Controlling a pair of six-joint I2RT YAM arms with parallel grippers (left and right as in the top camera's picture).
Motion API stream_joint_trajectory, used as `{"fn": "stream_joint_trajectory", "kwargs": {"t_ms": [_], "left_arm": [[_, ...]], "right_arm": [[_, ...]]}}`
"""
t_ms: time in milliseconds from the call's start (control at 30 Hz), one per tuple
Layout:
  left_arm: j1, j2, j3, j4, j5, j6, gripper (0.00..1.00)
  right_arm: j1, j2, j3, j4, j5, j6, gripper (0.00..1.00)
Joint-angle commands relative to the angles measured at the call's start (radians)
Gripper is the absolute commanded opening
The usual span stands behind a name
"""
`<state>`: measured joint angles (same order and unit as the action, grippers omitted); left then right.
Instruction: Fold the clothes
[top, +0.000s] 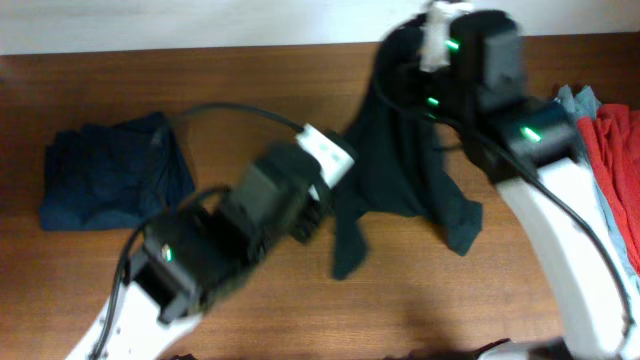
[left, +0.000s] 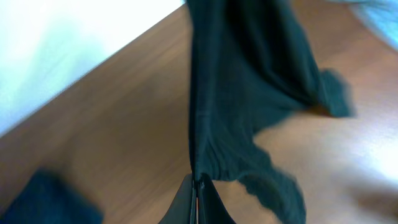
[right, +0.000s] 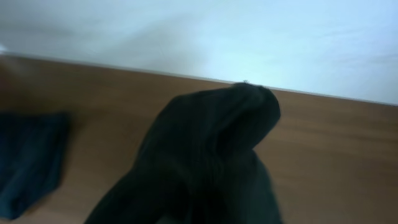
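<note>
A: black T-shirt (top: 400, 170), where's it at?

B: Mid-table, slightly right. It is half lifted and strung between your two arms, with the top bunched up near the far edge of the table (top: 250, 80) and the lower part and one sleeve draped on the wood. Going left to right: the folded navy garment (top: 115, 175) lies flat and well apart from the other clothes. Then comes your left gripper (left: 196, 190), the shirt, and your right gripper (top: 428, 50). The grey-blue garment (top: 578, 100) and red garment (top: 615, 150) are heaped at the right edge.

A: Left one, what's it doing?

B: It is clamped tight, with no gap between the fingertips. They pinch a thin edge of the shirt, and the cloth runs up and away from them in a taut ridge.

A: Right one?

B: Its fingers aren't visible in its own camera, only dark cloth bunched right in front of the lens. From above, the shirt hangs from it, so I'd call it closed on the top of the shirt.

A: Tips for the step?

B: It looks like you're spreading the shirt out before folding. Pull your two holds apart until the fabric between them is flat, then lower both together so it lands smooth. The trailing sleeve could tuck under, so watch it. The left pinch is shallow and could slip if you tug hard. Stay off the right-hand heap.
</note>
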<state>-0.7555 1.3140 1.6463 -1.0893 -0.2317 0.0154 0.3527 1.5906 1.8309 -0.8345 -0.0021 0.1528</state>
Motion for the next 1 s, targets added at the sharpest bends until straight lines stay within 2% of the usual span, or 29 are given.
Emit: {"fn": "stream_joint_trajectory", "kwargs": {"t_ms": [0,67,100,133,167,200,267,333,367,400,467,567,733,967], "left_arm": [[0.160,0.073,-0.030,-0.014,0.005,-0.050,0.00],[0.248,0.129,-0.030,-0.023,0.048,-0.049,0.00],[0.296,0.165,-0.030,-0.027,0.064,-0.049,0.00],[0.338,0.200,-0.030,-0.028,0.080,-0.046,0.00],[0.371,0.229,-0.030,-0.029,0.086,-0.046,0.00],[0.390,0.248,-0.030,-0.031,0.086,-0.046,0.00],[0.430,0.280,-0.030,-0.042,0.087,-0.046,0.00],[0.466,0.299,-0.030,-0.055,0.087,-0.046,0.00],[0.474,0.300,-0.030,-0.056,0.087,-0.045,0.00],[0.493,0.300,-0.030,-0.055,0.086,-0.045,0.00],[0.510,0.300,-0.030,-0.056,0.086,-0.045,0.00],[0.538,0.300,-0.030,-0.056,0.086,-0.046,0.01],[0.584,0.300,-0.030,-0.068,0.087,-0.046,0.01],[0.589,0.300,-0.030,-0.055,0.086,-0.046,0.01]], "right_arm": [[0.007,0.131,0.011,0.084,-0.216,0.006,0.05],[0.027,0.201,0.011,0.142,-0.242,0.006,0.05],[0.043,0.245,0.011,0.180,-0.240,0.005,0.14],[0.055,0.282,0.011,0.206,-0.227,0.005,0.30],[0.060,0.303,0.011,0.206,-0.200,0.005,0.52],[0.060,0.313,0.011,0.196,-0.184,0.005,0.59],[0.054,0.317,0.011,0.131,-0.129,0.006,0.66],[0.039,0.316,0.011,-0.002,-0.060,0.005,0.78],[0.034,0.316,0.011,-0.037,-0.041,0.005,0.79],[0.013,0.319,0.011,-0.180,-0.012,0.005,0.79],[-0.001,0.323,-0.004,-0.307,-0.012,0.005,0.78],[0.000,0.328,-0.091,-0.408,-0.011,0.005,0.71],[-0.001,0.329,-0.349,-0.352,0.000,0.026,0.62],[0.000,0.329,-0.544,-0.233,0.109,0.130,0.61]]}}
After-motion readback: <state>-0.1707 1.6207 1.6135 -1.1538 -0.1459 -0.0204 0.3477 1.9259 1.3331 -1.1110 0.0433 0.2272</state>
